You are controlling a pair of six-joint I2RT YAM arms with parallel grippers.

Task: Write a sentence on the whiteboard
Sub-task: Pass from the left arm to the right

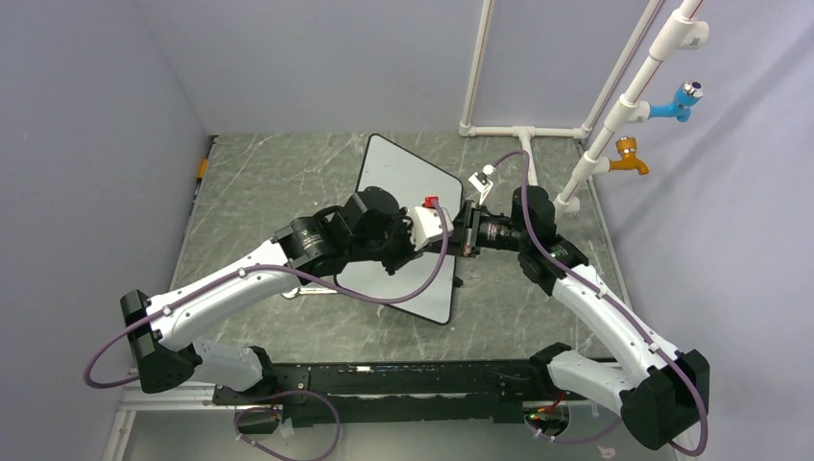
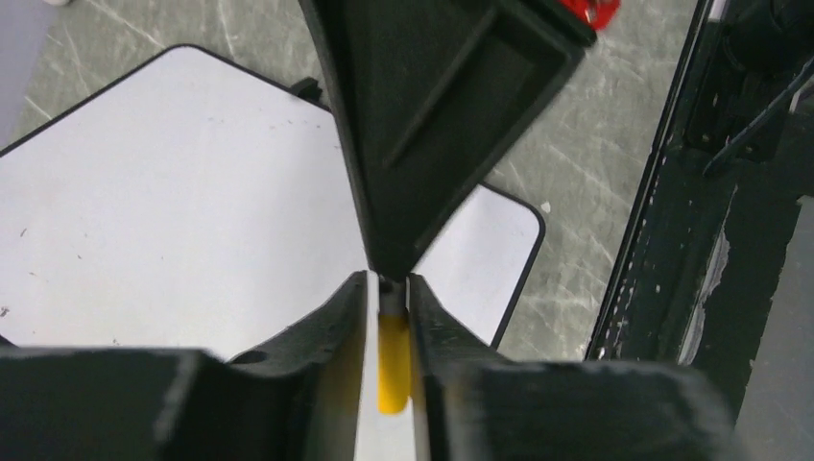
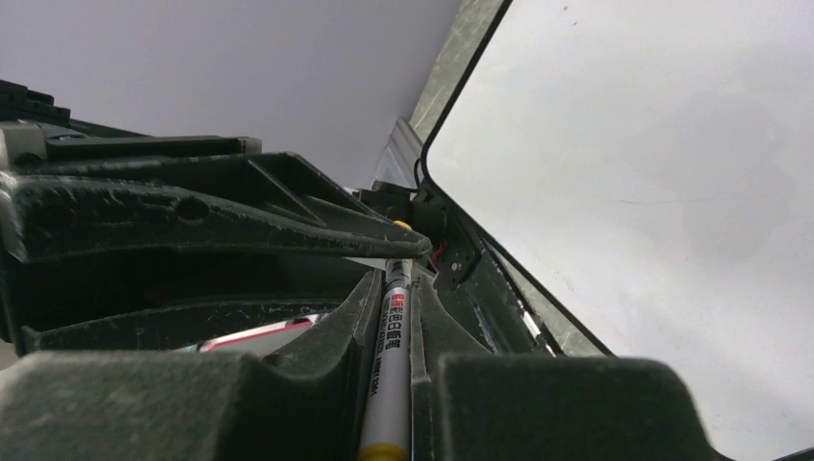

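The whiteboard (image 1: 394, 173) lies at an angle on the marble table, and it also shows in the left wrist view (image 2: 173, 211) and the right wrist view (image 3: 653, 192). No sentence shows on the parts of it I see. Both grippers meet tip to tip above its right side. My right gripper (image 3: 394, 279) is shut on the white barrel of a marker (image 3: 395, 336). My left gripper (image 2: 389, 288) has its fingers close round the marker's yellow end (image 2: 393, 360), with a thin sliver of white beside one finger. Whether it still clamps I cannot tell.
White pipes rise at the back right, carrying a blue tap (image 1: 683, 99) and an orange tap (image 1: 629, 158). Grey walls close the left and back. A black rail (image 1: 403, 384) runs along the near edge between the arm bases. Purple cables loop over the board.
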